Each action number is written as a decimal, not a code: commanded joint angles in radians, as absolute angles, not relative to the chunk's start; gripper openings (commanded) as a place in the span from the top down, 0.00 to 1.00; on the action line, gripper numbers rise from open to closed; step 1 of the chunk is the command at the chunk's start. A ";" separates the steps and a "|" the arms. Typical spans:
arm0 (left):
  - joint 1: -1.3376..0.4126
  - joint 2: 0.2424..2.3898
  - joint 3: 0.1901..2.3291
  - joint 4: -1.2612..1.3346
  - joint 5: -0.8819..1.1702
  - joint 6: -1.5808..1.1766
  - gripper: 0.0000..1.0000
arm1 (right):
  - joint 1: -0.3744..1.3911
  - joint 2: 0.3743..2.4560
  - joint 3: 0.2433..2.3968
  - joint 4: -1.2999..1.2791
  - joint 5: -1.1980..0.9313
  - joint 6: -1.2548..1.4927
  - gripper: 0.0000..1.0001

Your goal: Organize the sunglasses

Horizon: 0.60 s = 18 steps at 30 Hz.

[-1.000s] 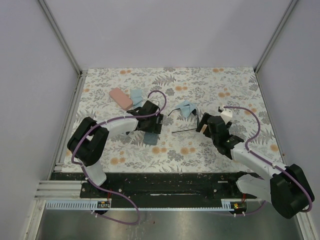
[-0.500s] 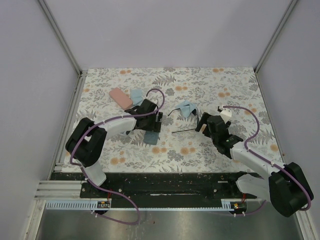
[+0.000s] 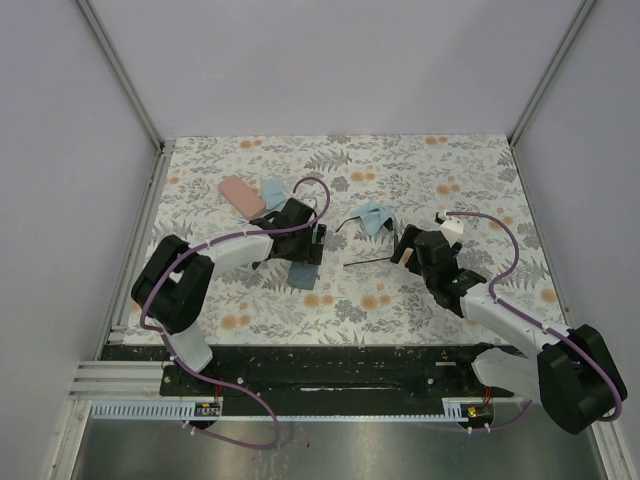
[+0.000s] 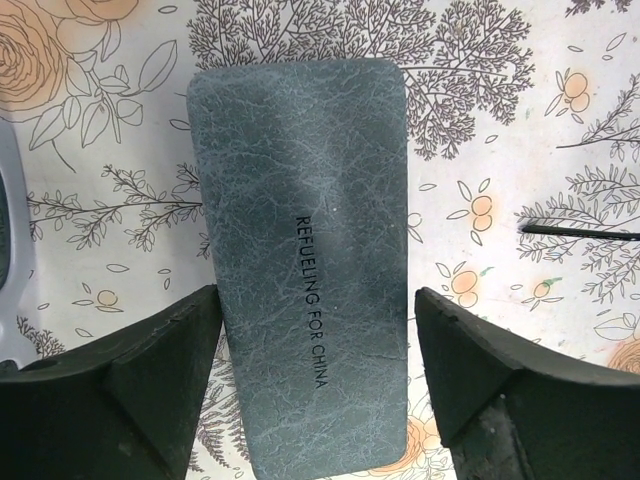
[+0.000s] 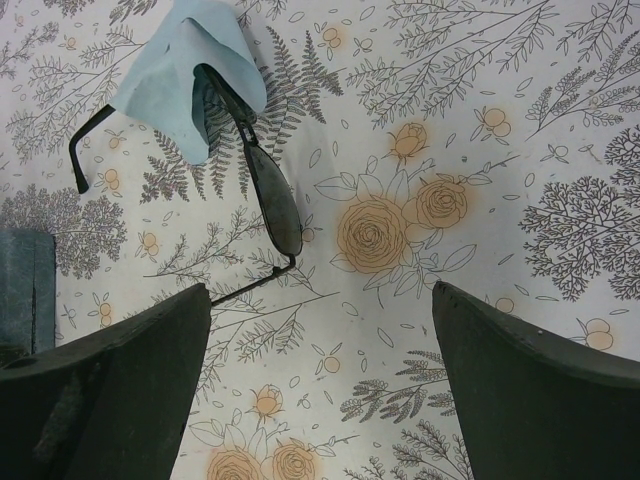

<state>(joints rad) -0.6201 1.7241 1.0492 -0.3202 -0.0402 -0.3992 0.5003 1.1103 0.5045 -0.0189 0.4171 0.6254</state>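
Note:
The black-framed sunglasses [image 5: 272, 195] lie unfolded on the floral tabletop, their far half under a light blue cloth [image 5: 190, 70]. One thin temple [image 5: 250, 285] points toward my left gripper, and my right gripper [image 5: 320, 380] hovers open and empty just short of them. In the top view the sunglasses [image 3: 362, 240] sit mid-table. My left gripper [image 4: 318, 300] stands open astride a grey-blue case [image 4: 305, 260] lying flat. The left finger [image 4: 190, 340] is close against the case's edge, and there is a gap on the right side.
A pink case [image 3: 241, 194] and a second light blue cloth [image 3: 272, 190] lie at the back left. The grey-blue case [image 3: 300, 275] rests in front of the left gripper [image 3: 302, 243]. Grey walls close in the table [image 3: 480, 160] on three sides.
The left gripper's jaws have widened around the grey-blue case and it has drawn back slightly. The right gripper has edged a little to the left, toward the black sunglasses.

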 commanded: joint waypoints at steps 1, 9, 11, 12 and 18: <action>-0.617 1.744 1.091 -0.291 -0.032 -0.396 0.19 | 0.489 1.109 0.523 0.023 0.416 0.617 0.01; -0.617 1.756 1.107 -0.305 -0.057 -0.388 0.42 | 0.488 1.115 0.525 0.025 0.416 0.618 0.01; -0.617 1.743 1.106 -0.310 -0.067 -0.387 0.44 | 0.485 1.117 0.525 0.025 0.416 0.618 0.01; -0.615 1.733 1.106 -0.310 -0.077 -0.385 0.42 | 0.486 1.117 0.525 0.025 0.414 0.618 0.01; -0.617 1.706 1.114 -0.337 -0.129 -0.362 0.57 | 0.483 1.124 0.529 0.026 0.407 0.615 0.01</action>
